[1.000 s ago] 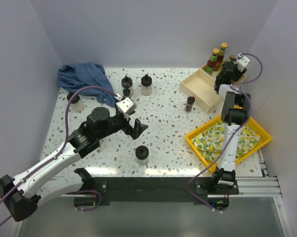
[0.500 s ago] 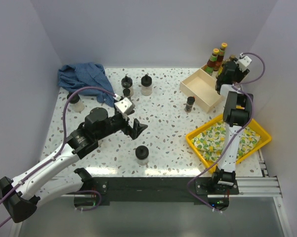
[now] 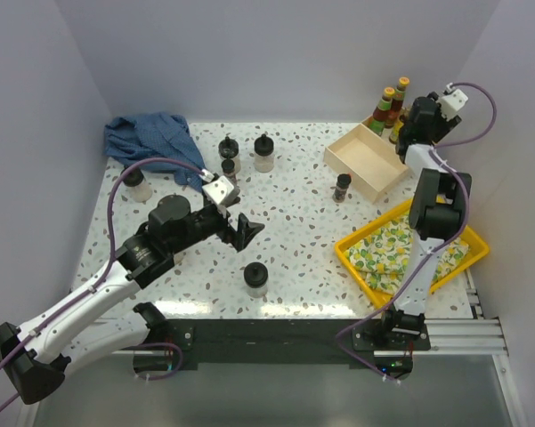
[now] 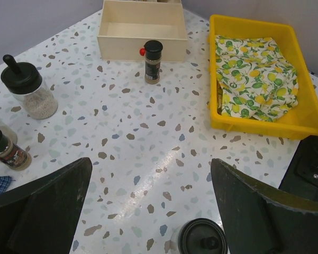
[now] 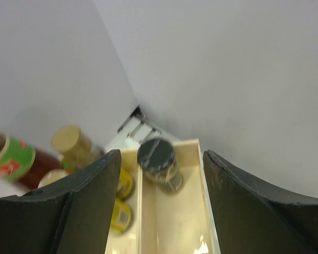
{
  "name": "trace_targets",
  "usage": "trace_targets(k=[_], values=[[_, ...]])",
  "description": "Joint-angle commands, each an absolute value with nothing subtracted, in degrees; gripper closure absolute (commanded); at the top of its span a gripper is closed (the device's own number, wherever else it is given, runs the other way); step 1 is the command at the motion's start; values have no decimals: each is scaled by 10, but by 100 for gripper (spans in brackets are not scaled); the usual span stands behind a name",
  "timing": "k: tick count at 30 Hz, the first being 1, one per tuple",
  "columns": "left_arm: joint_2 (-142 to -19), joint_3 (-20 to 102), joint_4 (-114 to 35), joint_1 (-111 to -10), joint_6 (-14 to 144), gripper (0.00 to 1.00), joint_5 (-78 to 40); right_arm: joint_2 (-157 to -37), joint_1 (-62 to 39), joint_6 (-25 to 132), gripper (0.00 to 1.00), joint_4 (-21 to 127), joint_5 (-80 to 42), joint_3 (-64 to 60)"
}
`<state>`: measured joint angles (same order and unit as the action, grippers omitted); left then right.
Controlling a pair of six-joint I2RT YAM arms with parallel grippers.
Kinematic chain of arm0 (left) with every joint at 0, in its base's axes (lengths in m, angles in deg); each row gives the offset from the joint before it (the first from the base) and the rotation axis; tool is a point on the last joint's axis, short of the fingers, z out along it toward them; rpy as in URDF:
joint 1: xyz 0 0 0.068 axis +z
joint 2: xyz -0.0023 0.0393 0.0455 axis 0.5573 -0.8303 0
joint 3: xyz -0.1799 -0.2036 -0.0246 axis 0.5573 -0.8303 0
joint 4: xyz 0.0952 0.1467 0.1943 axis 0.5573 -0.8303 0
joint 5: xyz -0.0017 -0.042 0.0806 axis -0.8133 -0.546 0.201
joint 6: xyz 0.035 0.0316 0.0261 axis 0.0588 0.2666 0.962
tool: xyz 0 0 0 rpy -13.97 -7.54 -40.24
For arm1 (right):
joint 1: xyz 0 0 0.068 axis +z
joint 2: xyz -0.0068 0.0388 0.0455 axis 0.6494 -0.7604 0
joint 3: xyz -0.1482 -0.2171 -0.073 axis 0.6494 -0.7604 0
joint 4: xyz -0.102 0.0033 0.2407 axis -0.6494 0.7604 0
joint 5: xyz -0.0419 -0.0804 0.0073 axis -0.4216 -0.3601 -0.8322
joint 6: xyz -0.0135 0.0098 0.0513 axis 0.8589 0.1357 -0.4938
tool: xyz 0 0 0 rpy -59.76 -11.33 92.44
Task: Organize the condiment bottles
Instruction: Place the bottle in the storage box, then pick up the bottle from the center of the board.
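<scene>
The right gripper (image 5: 161, 154) has risen from the wooden tray (image 5: 174, 225), jaws parted and released, leaving the dark-lidded shaker (image 5: 157, 161) standing inside it. The left gripper (image 4: 151, 163), spread wide and empty, has barely moved above the desk.

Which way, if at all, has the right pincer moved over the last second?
Yes. The right pincer has shifted toward the back-right corner, judged against the beige tray.

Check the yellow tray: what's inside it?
A lemon-print cloth lies crumpled in the yellow tray, covering most of its floor; bare yellow shows only along the edges. Nothing sits on the cloth. Anything under it is hidden.
</scene>
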<state>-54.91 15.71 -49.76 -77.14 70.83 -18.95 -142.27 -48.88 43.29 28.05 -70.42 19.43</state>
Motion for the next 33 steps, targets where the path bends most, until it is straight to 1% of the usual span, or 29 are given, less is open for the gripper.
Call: trace_targets(k=[1,3,7,11,13,14,18,21,26,29,33], values=[[-542,156,-486,-774,717,0,-169,-1323,-467,367,33,391,-637,145],[-545,155,-487,-775,718,0,-163,-1297,-457,365,33,419,-605,106],[-551,156,-492,-774,721,0,-145,-1206,-450,343,33,473,-487,45],[-554,151,-497,-776,726,0,-110,-1144,-432,342,33,555,-345,6],[-559,152,-500,-776,730,0,-67,-1121,-416,367,33,594,-317,-14],[-561,153,-505,-776,730,0,-55,-1112,-391,378,33,639,-307,-12],[-565,154,-512,-777,737,0,4,-1115,-338,433,32,753,-320,29],[-565,149,-507,-778,738,0,21,-1138,-311,457,32,838,-352,70],[-568,146,-505,-779,739,0,17,-1155,-280,486,32,858,-371,76],[-568,144,-505,-779,739,0,22,-1183,-275,502,32,893,-359,99],[-570,144,-506,-786,743,0,20,-1206,-270,513,33,899,-360,106]])
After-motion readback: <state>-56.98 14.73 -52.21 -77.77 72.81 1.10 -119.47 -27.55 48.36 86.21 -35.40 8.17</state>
